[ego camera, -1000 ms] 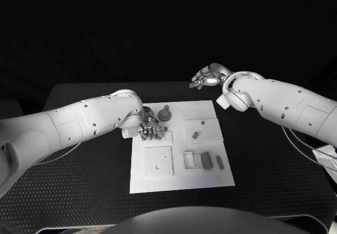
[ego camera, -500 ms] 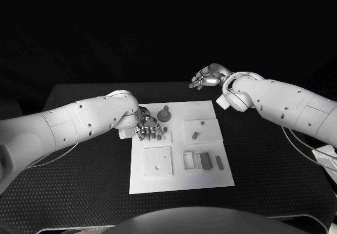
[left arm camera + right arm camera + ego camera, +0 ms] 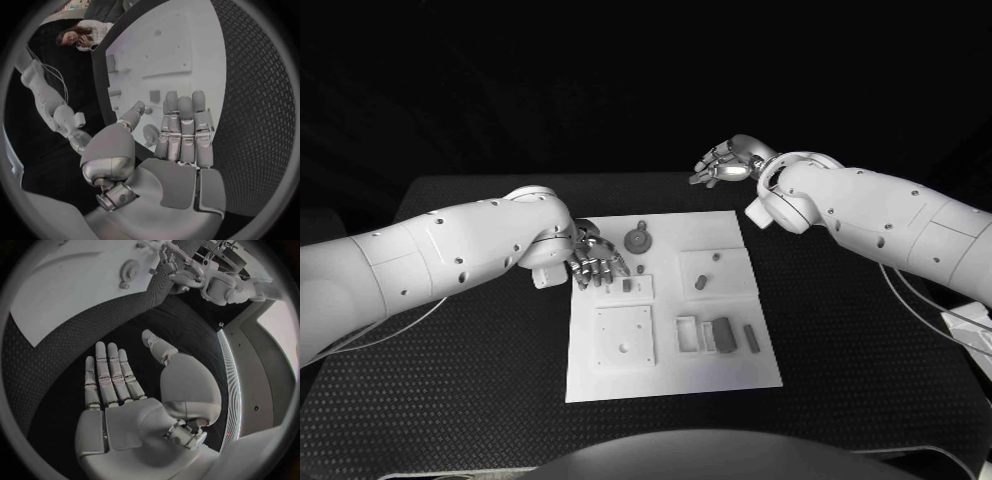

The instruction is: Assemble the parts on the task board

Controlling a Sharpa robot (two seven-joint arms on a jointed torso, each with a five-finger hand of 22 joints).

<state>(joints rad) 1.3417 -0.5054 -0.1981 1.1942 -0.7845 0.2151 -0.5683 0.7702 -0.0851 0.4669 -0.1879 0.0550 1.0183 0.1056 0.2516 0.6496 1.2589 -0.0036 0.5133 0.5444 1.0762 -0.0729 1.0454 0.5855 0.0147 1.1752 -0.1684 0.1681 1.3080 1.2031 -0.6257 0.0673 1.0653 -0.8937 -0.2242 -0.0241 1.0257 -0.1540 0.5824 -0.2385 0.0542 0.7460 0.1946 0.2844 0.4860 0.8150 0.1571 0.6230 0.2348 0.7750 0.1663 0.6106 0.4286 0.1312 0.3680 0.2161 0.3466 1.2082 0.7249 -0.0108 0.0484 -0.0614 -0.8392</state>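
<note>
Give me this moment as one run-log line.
left robot hand: open, over task board left edge, holding nothing | right robot hand: open, raised beyond board | gear part: lying on board | stage: no part grasped

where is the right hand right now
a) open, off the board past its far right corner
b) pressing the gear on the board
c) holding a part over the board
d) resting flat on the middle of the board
a: the right hand sits beyond the far right corner of the board, and the right wrist view shows its fingers spread with nothing in them, over black table.
</note>
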